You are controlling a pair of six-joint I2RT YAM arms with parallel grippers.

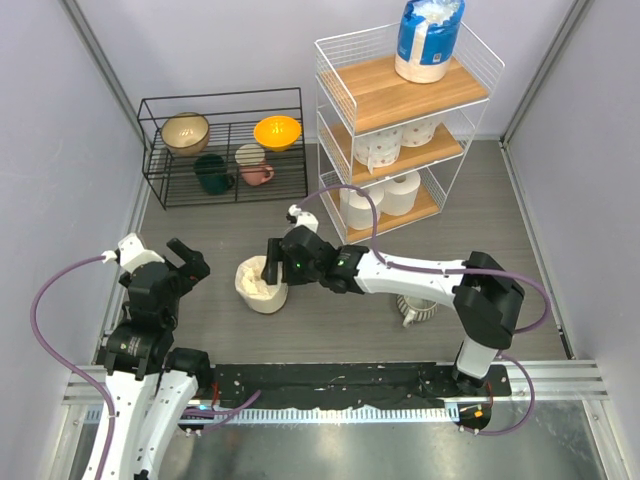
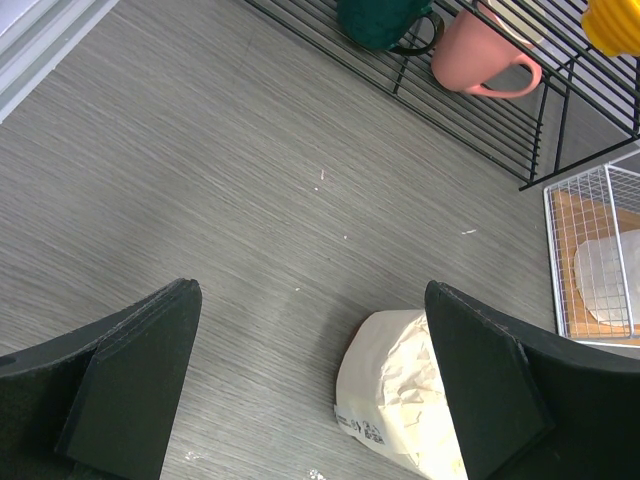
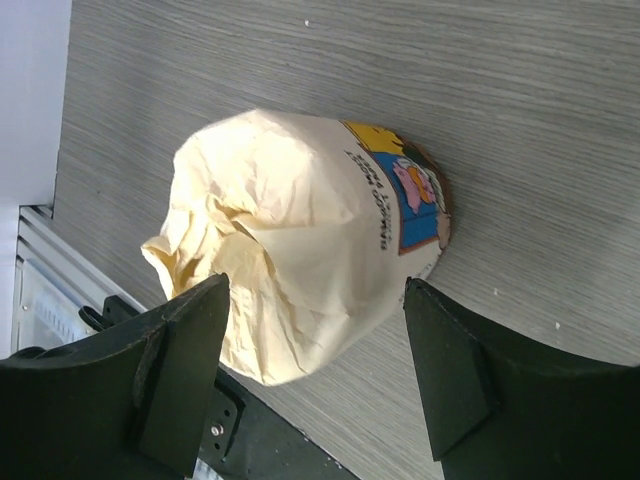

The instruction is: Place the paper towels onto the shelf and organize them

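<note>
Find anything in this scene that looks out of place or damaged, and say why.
The cream roll sits alone on the table, apart from the shelf that holds the other rolls. It looks badly crumpled at one end. The right gripper straddles it, open.

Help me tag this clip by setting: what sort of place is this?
Probably a robot test cell, not a home: plain grey walls box in a table, two arms are bolted to a metal rail, and household props, a wire shelf of paper towel rolls and a black rack of bowls, look staged.
</note>
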